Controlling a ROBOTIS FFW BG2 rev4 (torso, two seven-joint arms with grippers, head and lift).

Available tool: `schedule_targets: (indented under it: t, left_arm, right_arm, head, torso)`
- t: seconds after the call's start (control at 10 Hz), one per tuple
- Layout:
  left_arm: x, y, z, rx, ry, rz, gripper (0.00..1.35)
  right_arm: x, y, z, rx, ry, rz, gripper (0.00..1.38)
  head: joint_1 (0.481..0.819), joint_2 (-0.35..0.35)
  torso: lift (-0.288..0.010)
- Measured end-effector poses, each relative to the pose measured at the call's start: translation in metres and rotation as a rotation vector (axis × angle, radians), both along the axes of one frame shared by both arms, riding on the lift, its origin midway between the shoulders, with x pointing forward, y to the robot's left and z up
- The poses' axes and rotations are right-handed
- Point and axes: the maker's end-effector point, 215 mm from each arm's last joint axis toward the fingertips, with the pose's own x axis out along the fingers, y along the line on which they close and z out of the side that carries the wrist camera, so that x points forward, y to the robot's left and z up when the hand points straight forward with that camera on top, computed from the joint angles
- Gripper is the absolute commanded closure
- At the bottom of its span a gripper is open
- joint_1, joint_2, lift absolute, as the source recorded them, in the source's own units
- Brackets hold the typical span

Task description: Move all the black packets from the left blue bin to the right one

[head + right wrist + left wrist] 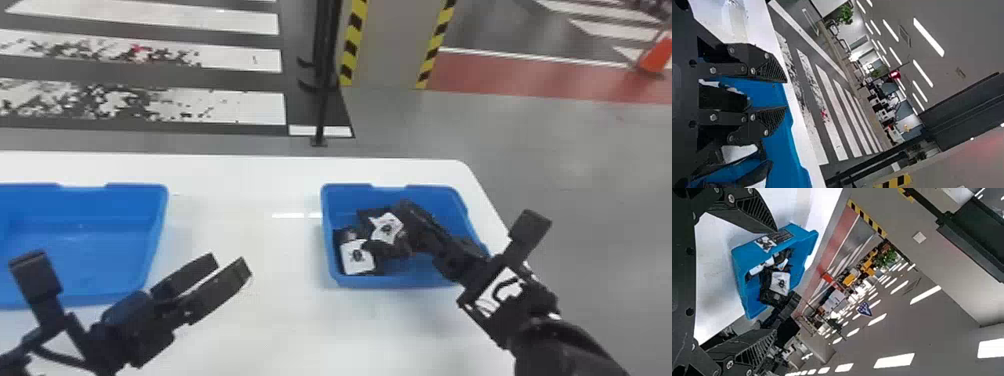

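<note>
And here's the right end effector [785, 94] just above the right bin [355, 283], its two fingers parted with blue plastic showing between their tips. A dark packet lies in that gap, back towards the palm, with no squeeze on it that I can make out, so I'd call this a release. The black packets [357, 257] in sight are heaped in this bin, close by the bench's [280, 320] right edge, white labels up on a couple of them. Over to the other side: the left end effector [227, 262] hangs above the bench between the bins, fingers spread, nothing held. The left bin [159, 235] sits towards the far edge, partly out of the head view, and I can't tell what its hidden part holds. So, by my reading, the move is well along and this is the let-go. How to do it nicely? Spread the fingers a touch more before lifting, so neither pad drags a wrapper along. Then straight up and slow, no sideways sweep over that heap; a packet caught on a knuckle could ride out and drop over the rim near the bench's right edge. Clear the bin wall completely, then swing away, watching that the wrist doesn't nudge the bin. After that, a good look into the left bin's hidden side before calling it finished.
</note>
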Motion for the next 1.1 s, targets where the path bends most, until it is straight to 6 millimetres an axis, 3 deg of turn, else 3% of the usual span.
schedule_targets:
  t: [0.1,0.4,0.7,0.9,1.1]
  left_arm:
    - [0.0,0.011,0.003,-0.002,-0.013,0.03,0.15]
    - [-0.004,0.072,0.003,0.026,-0.054,0.189,0.15]
    - [-0.029,0.132,-0.004,0.183,-0.089,0.349,0.15]
    - [-0.048,0.179,-0.003,0.383,-0.094,0.479,0.15]
    - [-0.06,0.197,0.008,0.526,-0.133,0.542,0.15]
  right_arm:
    - [-0.002,-0.009,-0.005,-0.017,0.009,-0.014,0.07]
    - [-0.034,-0.017,0.009,-0.169,-0.068,-0.047,0.12]
    - [-0.092,-0.002,0.042,-0.367,-0.179,-0.091,0.12]
    - [-0.123,0.024,0.067,-0.426,-0.251,-0.084,0.13]
    - [-0.149,0.044,0.081,-0.426,-0.288,-0.085,0.13]
  head:
    - [0.695,-0.198]
    - [0.695,-0.145]
    - [0.695,-0.065]
    - [0.695,0.049]
    - [0.695,0.11]
  torso:
    - [-0.14]
    - [-0.14]
    - [-0.14]
    - [-0.14]
    - [-0.14]
